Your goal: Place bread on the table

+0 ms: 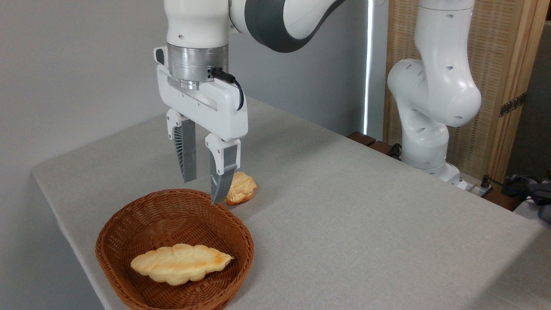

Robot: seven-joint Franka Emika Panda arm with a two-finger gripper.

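The bread (181,263), a long braided loaf with toasted tips, lies flat inside the brown wicker basket (241,241) near the table's front left corner. My gripper (202,189) hangs above the basket's far rim, fingers pointing down, open with nothing between them. It is well above and behind the loaf. The table (366,224) is covered in light grey cloth.
A small round golden bun (242,187) rests on the cloth just behind the basket, partly hidden by my right finger. The arm's white base (426,146) stands at the table's far right edge. Table edges run close to the basket on the left and front.
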